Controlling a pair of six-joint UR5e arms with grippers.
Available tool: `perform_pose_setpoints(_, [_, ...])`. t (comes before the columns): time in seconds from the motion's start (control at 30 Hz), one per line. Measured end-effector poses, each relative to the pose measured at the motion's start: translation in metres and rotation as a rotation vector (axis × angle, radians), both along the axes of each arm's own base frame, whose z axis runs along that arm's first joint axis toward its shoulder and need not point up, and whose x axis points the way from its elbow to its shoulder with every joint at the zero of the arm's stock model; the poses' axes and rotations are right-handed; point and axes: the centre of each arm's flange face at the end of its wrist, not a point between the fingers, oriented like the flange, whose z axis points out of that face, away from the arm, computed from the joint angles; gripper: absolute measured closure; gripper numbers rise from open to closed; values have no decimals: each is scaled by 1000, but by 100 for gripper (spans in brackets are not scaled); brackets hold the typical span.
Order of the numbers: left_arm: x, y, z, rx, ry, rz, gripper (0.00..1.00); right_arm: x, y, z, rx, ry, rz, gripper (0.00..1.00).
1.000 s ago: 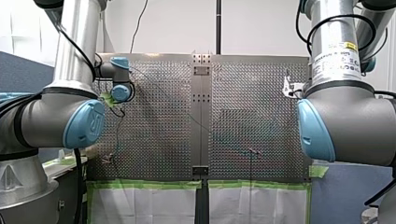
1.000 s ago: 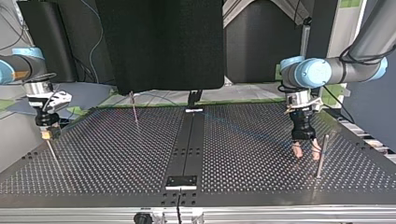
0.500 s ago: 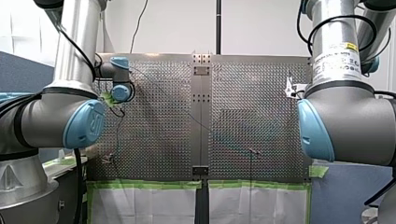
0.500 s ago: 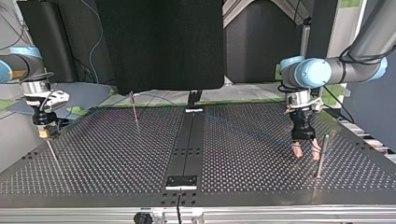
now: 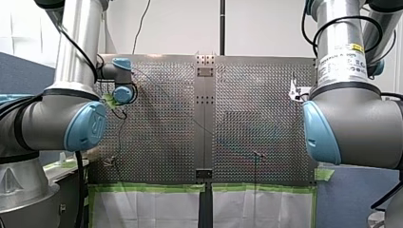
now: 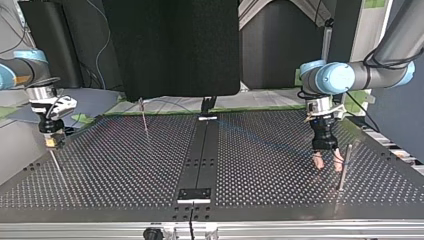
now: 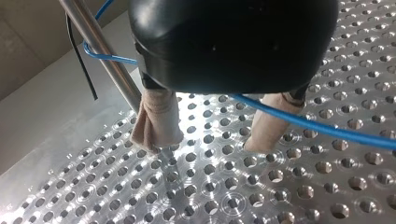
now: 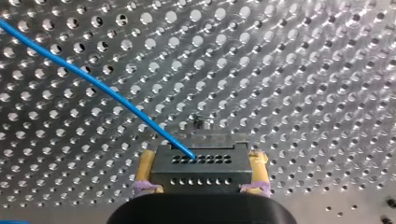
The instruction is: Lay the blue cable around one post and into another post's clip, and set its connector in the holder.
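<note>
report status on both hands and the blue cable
Right hand shut on connector. Left hand open, blue cable bent round post beside it. Nothing seen blocking.

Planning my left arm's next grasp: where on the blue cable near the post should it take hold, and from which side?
Probably the straight stretch of the blue cable just past the post, from above, with the fingers astride it. There it runs straight, lifted off the table.

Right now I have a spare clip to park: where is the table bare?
Top view: bare near plate between strip and my right gripper, and between strip and post. Crowded around my left gripper, post and cable.
</note>
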Motion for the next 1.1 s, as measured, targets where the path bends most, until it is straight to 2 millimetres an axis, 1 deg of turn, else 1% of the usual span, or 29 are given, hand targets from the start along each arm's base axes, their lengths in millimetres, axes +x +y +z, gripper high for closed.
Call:
perform_pose_setpoints(0.23, [0,-1,0,1,0,-1,0,-1,-1,-5,8,4,-5,100])
perform_pose_setpoints(1.1, [0,-2,0,2,0,-3,0,-5,-10,0,-1,-12,-9,100])
